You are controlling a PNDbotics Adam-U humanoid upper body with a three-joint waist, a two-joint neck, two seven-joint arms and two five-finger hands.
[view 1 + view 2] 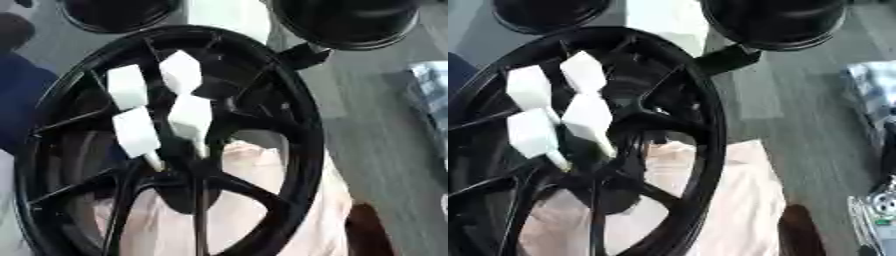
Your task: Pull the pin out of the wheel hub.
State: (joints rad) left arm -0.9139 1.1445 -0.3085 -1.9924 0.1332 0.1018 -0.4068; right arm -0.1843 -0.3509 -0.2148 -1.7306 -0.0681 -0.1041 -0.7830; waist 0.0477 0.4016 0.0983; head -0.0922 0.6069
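A large black spoked wheel hub fills the left and middle of both views, lying tilted on a pale pink cloth. Several white pins with blocky heads stand out of its centre. Two heads sit higher, one to the left of the other. Two sit lower and nearer the centre, one on the left and one on the right, with thin white stems running down into the spokes. Neither of my hands shows in either view, and nothing touches the pins.
Two round black bodies hang over the top edge, with a black bracket at the rim. A blue shape lies at the left, a white-blue bundle at the right, a brown thing by the cloth, and silvery parts at the lower right.
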